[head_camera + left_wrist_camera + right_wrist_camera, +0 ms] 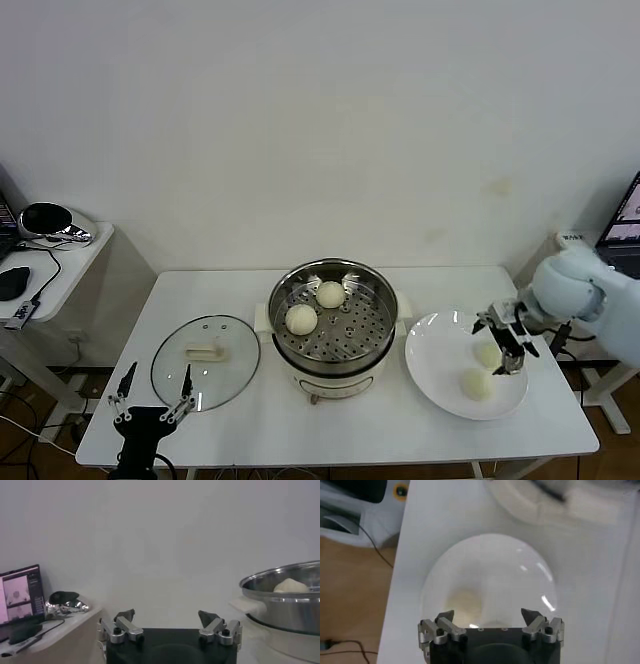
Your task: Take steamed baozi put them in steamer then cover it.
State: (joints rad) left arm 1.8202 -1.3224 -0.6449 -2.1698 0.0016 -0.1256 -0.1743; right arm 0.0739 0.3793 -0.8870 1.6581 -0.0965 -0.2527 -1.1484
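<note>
Two baozi point(301, 319) sit in the steamer point(333, 318) at the tabletop's point(250, 420) centre. Two more wait on the plate point(440, 355) to its right. Our right pincer point(509, 345) hangs spread over them, seemingly lining up a grab. The cover point(205, 361) lies left of the steamer. Our left pincer point(152, 392) idles spread at the near edge.

White wall point(320, 120), white table point(250, 420), side desk point(60, 270)
</note>
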